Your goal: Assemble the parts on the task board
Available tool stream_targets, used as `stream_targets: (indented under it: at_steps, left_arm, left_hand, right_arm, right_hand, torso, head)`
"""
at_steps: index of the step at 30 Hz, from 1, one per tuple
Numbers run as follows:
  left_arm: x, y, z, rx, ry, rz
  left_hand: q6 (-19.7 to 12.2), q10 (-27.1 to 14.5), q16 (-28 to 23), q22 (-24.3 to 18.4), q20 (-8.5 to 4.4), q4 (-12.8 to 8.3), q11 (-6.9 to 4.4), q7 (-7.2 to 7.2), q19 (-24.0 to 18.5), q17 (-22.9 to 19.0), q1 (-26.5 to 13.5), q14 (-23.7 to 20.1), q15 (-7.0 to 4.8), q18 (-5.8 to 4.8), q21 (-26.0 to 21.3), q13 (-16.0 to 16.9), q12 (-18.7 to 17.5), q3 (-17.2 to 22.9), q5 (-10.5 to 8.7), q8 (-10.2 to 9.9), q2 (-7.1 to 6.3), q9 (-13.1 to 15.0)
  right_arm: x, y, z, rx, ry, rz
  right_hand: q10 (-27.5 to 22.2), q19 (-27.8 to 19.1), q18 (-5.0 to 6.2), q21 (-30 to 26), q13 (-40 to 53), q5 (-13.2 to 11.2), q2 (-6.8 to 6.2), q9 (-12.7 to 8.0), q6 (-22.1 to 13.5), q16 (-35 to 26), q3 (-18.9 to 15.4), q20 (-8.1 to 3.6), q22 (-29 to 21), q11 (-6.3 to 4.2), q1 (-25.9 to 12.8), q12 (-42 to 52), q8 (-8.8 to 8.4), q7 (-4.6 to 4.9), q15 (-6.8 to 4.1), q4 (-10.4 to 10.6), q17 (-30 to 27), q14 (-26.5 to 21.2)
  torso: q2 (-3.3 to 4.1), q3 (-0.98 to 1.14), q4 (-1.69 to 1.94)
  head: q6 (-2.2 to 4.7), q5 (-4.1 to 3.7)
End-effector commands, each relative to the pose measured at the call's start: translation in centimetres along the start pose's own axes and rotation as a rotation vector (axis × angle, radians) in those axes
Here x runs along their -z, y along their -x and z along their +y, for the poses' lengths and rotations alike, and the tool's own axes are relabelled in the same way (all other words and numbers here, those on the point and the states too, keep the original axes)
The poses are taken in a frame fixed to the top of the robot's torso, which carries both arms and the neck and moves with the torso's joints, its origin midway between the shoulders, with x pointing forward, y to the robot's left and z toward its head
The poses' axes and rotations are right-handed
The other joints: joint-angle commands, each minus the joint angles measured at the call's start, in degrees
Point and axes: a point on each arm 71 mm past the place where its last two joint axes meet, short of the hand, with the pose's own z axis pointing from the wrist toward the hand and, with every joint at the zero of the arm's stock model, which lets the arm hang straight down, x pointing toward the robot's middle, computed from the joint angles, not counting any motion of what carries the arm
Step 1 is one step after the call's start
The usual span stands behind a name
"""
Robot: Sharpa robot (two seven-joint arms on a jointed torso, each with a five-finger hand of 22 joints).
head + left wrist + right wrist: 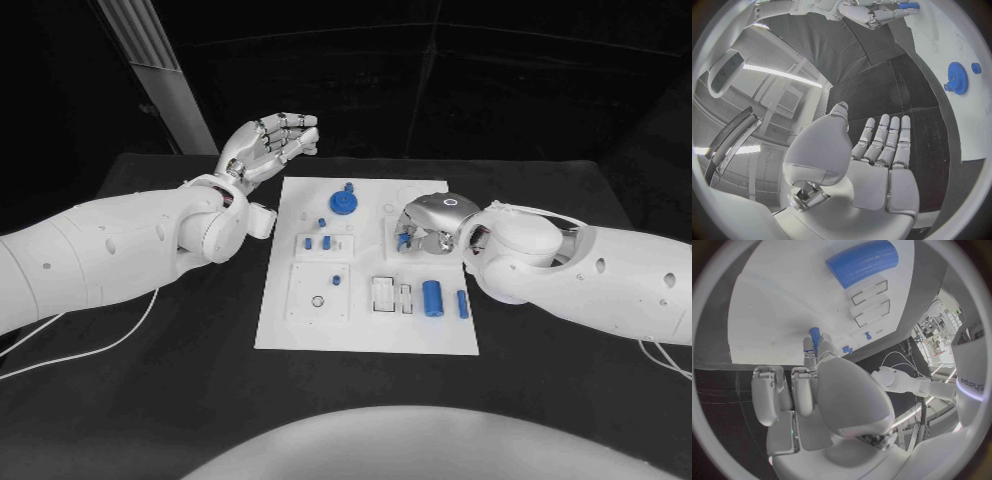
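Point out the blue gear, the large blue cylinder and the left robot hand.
blue gear (343, 202): head view, on its toothed disc.
large blue cylinder (862, 263): right wrist view, middle of its curved side.
left robot hand (268, 142): head view, on its palm.

The flat rectangular white task board (368, 330) lies on a matte black counter (173, 390). A toothed round gear (343, 202) is bright blue, as are a short plastic cylinder (431, 295) and a thin peg (463, 304). Both hands (271, 143) (433, 222) cap glossy white arms.
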Motion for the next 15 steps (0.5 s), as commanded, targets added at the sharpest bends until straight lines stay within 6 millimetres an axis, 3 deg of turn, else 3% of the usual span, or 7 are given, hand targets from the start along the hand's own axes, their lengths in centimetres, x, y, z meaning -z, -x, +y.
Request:
stream_targets:
  at_steps: [1, 8, 11, 15]
  left_arm:
    - [0.0, 0.0, -1.2, 0.005, -0.167, 0.001]
    - [0.0, 0.0, -1.2, 0.006, -0.165, 0.003]
    - [0.0, -0.1, -1.1, 0.007, -0.163, 0.003]
    - [-0.1, -0.2, -1.1, 0.008, -0.163, 0.005]
  left_hand:
    - [-0.6, -0.5, 0.3, -0.1, -0.09, 0.0, 0.13, 7.92, 0.3, -0.1, 0.0, -0.5, 0.05, -0.85, -0.4, -0.1, 0.1, -0.5, 0.21, 0.3, 0.45, -0.1]
    - [-0.6, -0.5, 0.3, -0.1, -0.09, 0.0, 0.13, 7.92, 0.3, -0.1, 0.1, -0.5, 0.05, -0.85, -0.4, -0.1, 0.2, -0.5, 0.22, 0.4, 0.47, -0.1]
    - [-0.6, -0.5, 0.3, -0.1, -0.09, 0.0, 0.13, 7.92, 0.3, -0.1, 0.1, -0.5, 0.05, -0.85, -0.4, -0.1, 0.2, -0.5, 0.22, 0.4, 0.47, -0.1]
    - [-0.6, -0.5, 0.3, -0.1, -0.09, 0.0, 0.13, 7.92, 0.3, -0.2, 0.1, -0.5, 0.05, -0.85, -0.4, -0.1, 0.2, -0.5, 0.23, 0.4, 0.51, -0.1]
  right_arm:
    - [0.4, 1.0, 0.2, -0.022, 0.036, -0.101]
    - [1.5, 2.1, 0.6, -0.064, 0.064, -0.157]
    - [1.7, 2.8, 1.1, -0.084, 0.086, -0.188]
    - [1.7, 3.2, 1.9, -0.100, 0.119, -0.216]
  right_hand:
    - [0.3, 6.0, -0.43, 0.4, -0.1, 0.2, -0.20, 0.1, 0.7, 0.1, 0.0, -0.41, 15.1, 0.10, 0.7, -0.5, 0.18, -0.06, -0.32, 0.5, 15.1, 6.0]
    - [0.5, 6.0, -0.43, 0.4, -0.1, 0.2, -0.45, 0.0, 0.9, 0.1, 0.1, -0.38, 15.1, 0.37, 0.9, -0.9, 0.14, 0.21, -0.13, 0.8, 15.1, 6.0]
    - [0.4, 6.0, -0.43, 0.4, -0.1, 0.2, -0.50, 0.0, 0.9, 0.1, 0.1, -0.34, 15.1, 0.46, 1.0, -1.1, 0.08, 0.34, -0.07, 0.9, 15.1, 6.0]
    - [0.4, 6.0, -0.43, 0.4, -0.1, 0.2, -0.51, 0.0, 0.9, 0.1, 0.1, -0.30, 15.1, 0.53, 1.1, -1.3, 0.03, 0.45, 0.00, 1.0, 15.1, 6.0]
  torso:
    - [-0.02, -0.04, 0.04]
    - [-0.03, -0.04, 0.07]
    - [-0.06, -0.01, -0.07]
    - [-0.02, -0.08, 0.14]
  head:
    - [0.05, 0.11]
    - [0.06, 0.29]
    - [-0.03, 0.43]
    - [0.02, 0.39]
